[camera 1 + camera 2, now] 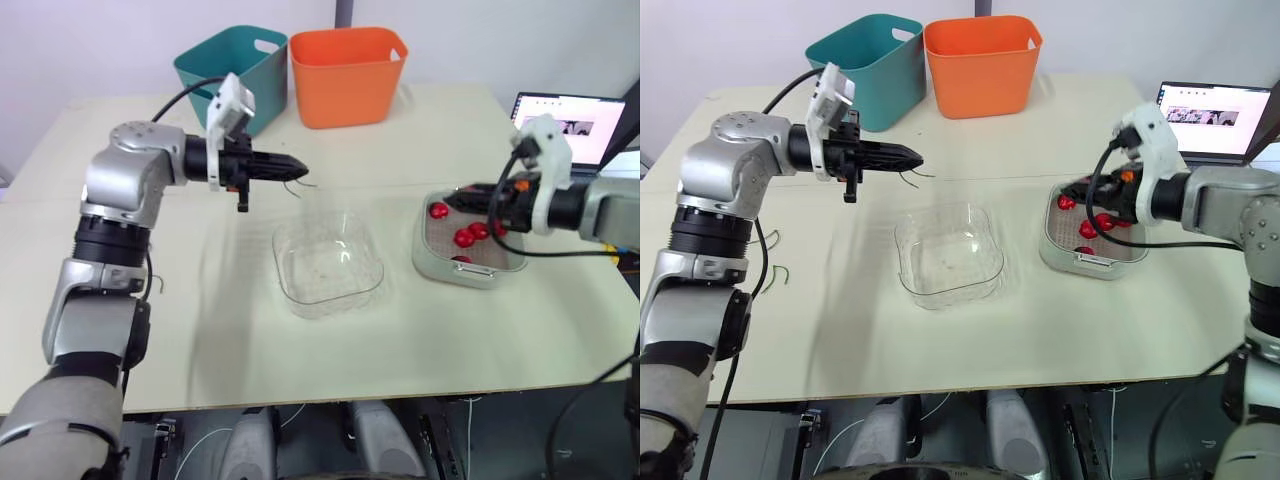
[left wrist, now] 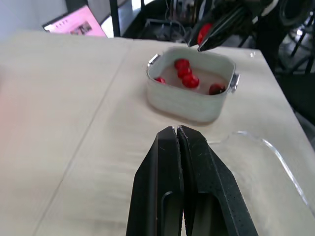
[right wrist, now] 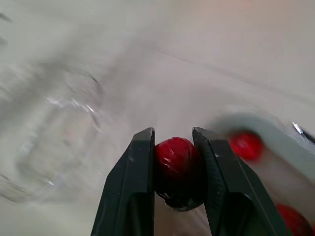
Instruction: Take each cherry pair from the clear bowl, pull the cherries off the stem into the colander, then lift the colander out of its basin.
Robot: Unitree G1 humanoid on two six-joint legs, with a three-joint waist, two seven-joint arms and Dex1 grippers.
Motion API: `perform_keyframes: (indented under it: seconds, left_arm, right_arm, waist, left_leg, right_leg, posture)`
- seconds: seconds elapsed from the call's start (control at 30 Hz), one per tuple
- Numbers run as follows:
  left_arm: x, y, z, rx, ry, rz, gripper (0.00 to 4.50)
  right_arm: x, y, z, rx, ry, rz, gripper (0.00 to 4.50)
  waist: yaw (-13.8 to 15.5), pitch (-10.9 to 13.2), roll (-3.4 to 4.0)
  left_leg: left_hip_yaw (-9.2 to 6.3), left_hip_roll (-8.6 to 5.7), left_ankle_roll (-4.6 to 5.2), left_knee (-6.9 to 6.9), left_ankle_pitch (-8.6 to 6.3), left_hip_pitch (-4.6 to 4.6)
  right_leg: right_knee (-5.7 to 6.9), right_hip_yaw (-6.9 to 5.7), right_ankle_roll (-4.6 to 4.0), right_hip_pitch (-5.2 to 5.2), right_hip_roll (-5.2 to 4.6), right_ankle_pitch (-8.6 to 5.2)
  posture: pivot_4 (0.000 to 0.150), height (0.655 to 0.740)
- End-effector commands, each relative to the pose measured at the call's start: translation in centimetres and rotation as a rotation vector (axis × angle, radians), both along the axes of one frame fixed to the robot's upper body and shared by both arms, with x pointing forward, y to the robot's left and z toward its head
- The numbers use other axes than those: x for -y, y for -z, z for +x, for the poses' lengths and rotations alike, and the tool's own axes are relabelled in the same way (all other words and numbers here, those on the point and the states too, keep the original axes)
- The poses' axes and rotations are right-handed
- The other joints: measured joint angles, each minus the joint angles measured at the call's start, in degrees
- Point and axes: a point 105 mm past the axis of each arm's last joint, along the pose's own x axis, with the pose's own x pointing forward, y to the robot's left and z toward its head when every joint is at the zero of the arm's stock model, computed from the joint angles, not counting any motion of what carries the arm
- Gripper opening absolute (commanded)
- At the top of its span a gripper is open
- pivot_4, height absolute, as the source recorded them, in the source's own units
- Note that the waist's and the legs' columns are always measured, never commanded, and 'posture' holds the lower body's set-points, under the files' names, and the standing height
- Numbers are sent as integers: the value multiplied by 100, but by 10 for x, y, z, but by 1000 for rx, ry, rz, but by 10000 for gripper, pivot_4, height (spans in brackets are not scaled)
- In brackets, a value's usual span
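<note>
**Head views.** The left gripper [image 1: 298, 166] is held above the counter [image 1: 250, 350] with its fingers pressed together. A thin dark strand [image 1: 910, 178], probably a bare stem, hangs at the fingertips. The clear bowl [image 1: 285, 240] lies below and ahead of this gripper and appears empty. The right gripper [image 1: 1072, 190] hangs over the colander [image 1: 505, 255], which is seated in its basin [image 1: 428, 268]. Several loose cherries [image 1: 465, 238] lie beneath it.

**Left wrist view.** The fingers meet with no visible gap. The colander stands well ahead of the fingertips, and the right gripper is above its far rim, carrying something red.

**Right wrist view.** The fingers pinch one cherry [image 3: 177, 167] between the pads. The colander rim is just beside and below.

**Step in hand.** The cherry appears to have been pulled free and awaits release; the stem awaits disposal.

**Next move.** Spread the right fingers directly above the colander so that the cherry drops inside. Drop the stem clear of the bowl. As the bowl looks empty, next grip the colander by its rim and lift it straight up.
</note>
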Motion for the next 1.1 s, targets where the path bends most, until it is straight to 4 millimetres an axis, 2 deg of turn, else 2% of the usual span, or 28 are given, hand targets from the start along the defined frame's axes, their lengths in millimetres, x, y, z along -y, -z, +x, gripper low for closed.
perform_keyframes:
  seconds: [0.03, 0.33, 0.37, 0.43, 0.63, 0.67, 0.73, 0.8, 0.93, 1.0, 1.1]
  left_arm:
    - [0, -7, -2, 46, 11, 3, 0]
    - [1, -3, -3, 47, 14, 15, 0]
    - [0, -4, -3, 47, 9, 13, 0]
    - [-3, -5, -2, 49, -3, 13, 0]
    - [-7, -8, 0, 57, -26, 8, 0]
    - [-8, -9, 1, 58, -35, 5, 0]
    - [-14, -13, 5, 56, -69, -14, 0]
    - [-22, -17, 9, 44, -108, -43, 0]
    - [-70, -25, 14, -31, -312, -148, 0]
    - [-89, -24, 13, -67, -394, -178, 0]
    - [-129, -11, 6, -158, -555, -228, 0]
  right_arm:
    - [7, -2, 3, 36, 4, -60, 9488]
    - [6, 15, 16, 21, 7, -72, 9488]
    - [8, 16, 16, 21, 12, -77, 16436]
    - [10, 15, 16, 26, 13, -85, 21671]
    - [8, 3, 15, 72, -8, -80, 43009]
    - [7, -2, 16, 93, -16, -77, 44598]
    - [1, -18, 17, 157, -43, -56, 44598]
    - [-8, -33, 15, 211, -82, -21, 44598]
    - [-79, -67, -12, 291, -377, 144, 44598]
    - [-104, -73, -24, 297, -479, 192, 44598]
    - [-146, -72, -44, 268, -660, 246, 44598]
  waist:
    - [-1, 0, 0]
    - [18, 0, 0]
    - [18, 0, 0]
    - [22, 0, 0]
    - [16, 0, 0]
    - [15, 0, 0]
    - [11, 0, 0]
    - [4, 0, 0]
    - [-83, 0, 0]
    - [-135, 0, 1]
    - [-137, 0, 1]
  left_leg:
    - [1, 0, 0, -1, 0, 0]
    - [1, -1, 0, 3, 0, -4]
    - [0, 0, 0, 3, 0, -4]
    - [0, -1, 0, 3, 0, -4]
    - [0, -1, 0, 3, 0, -4]
    - [0, -1, 0, 3, 0, -4]
    - [0, -1, 0, 3, 0, -3]
    - [1, 0, 0, 3, 0, -3]
    - [-1, 3, 0, -1, 0, 0]
    - [-9, 8, 1, -5, 0, 4]
    - [-16, 9, 1, -2, 0, 1]
  right_leg:
    - [1, 1, 1, -1, 1, 0]
    - [-1, 0, 6, 0, -1, 3]
    - [-1, 0, 6, 0, -1, 3]
    - [-1, 0, 6, 0, -1, 3]
    - [-1, 0, 7, 1, -1, 4]
    - [-1, 0, 7, 1, -1, 4]
    - [-1, 0, 7, 1, -1, 4]
    - [0, 0, 7, 0, 0, 4]
    - [6, 1, 9, -5, 5, 5]
    - [14, -3, 7, -4, 11, 4]
    - [14, -15, 3, 1, 5, 5]
  posture:
    - [1500, 7400]
    - [1500, 7400]
    - [1500, 7400]
    - [1500, 7400]
    - [1500, 7400]
    - [1500, 7400]
    - [1500, 7400]
    - [1500, 7400]
    - [1500, 7400]
    - [1500, 7400]
    - [1500, 7400]
